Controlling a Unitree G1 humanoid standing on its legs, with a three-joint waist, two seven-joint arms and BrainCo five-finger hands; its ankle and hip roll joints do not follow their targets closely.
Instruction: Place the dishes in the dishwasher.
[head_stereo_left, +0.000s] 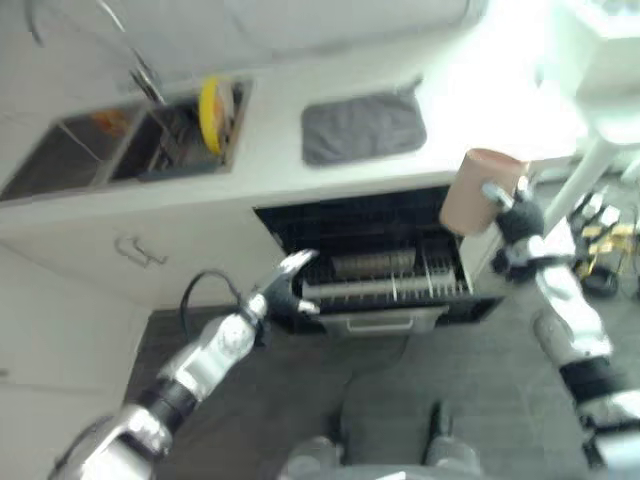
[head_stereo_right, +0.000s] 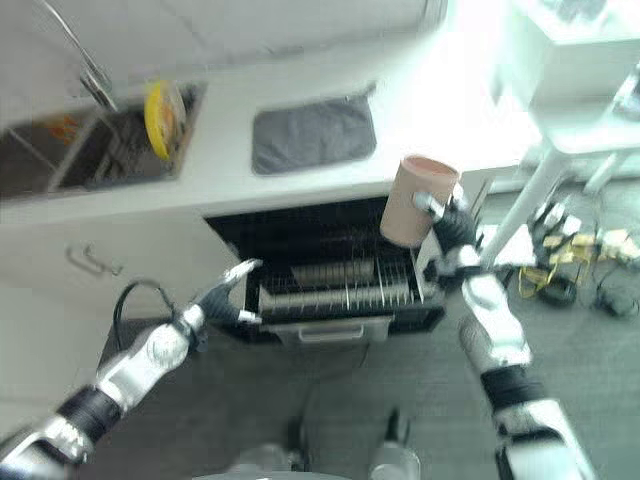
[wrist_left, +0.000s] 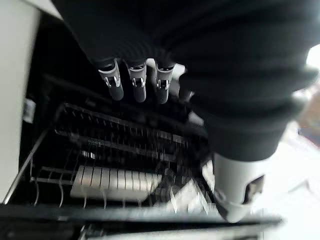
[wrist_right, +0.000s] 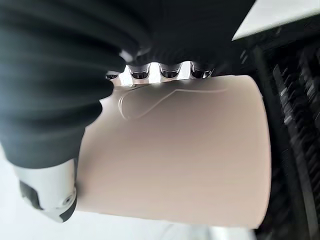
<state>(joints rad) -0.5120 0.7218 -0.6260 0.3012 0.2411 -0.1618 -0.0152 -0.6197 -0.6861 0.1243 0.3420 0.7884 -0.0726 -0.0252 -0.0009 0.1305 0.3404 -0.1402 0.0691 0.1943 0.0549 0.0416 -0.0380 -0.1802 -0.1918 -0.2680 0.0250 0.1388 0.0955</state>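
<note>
A pale pink cup hangs in the air above the right end of the open dishwasher, with my right hand shut round its side. The right wrist view has the cup close up, fingers and thumb wrapped on it. The dishwasher's wire rack is pulled out, with a row of white tines. My left hand is at the rack's left front corner, fingers straight and open. A yellow plate stands on edge in the sink.
A grey drying mat lies on the white counter above the dishwasher. A tap stands over the sink. White cabinet doors with a handle are left of the dishwasher. Cables and small objects lie on the floor at right.
</note>
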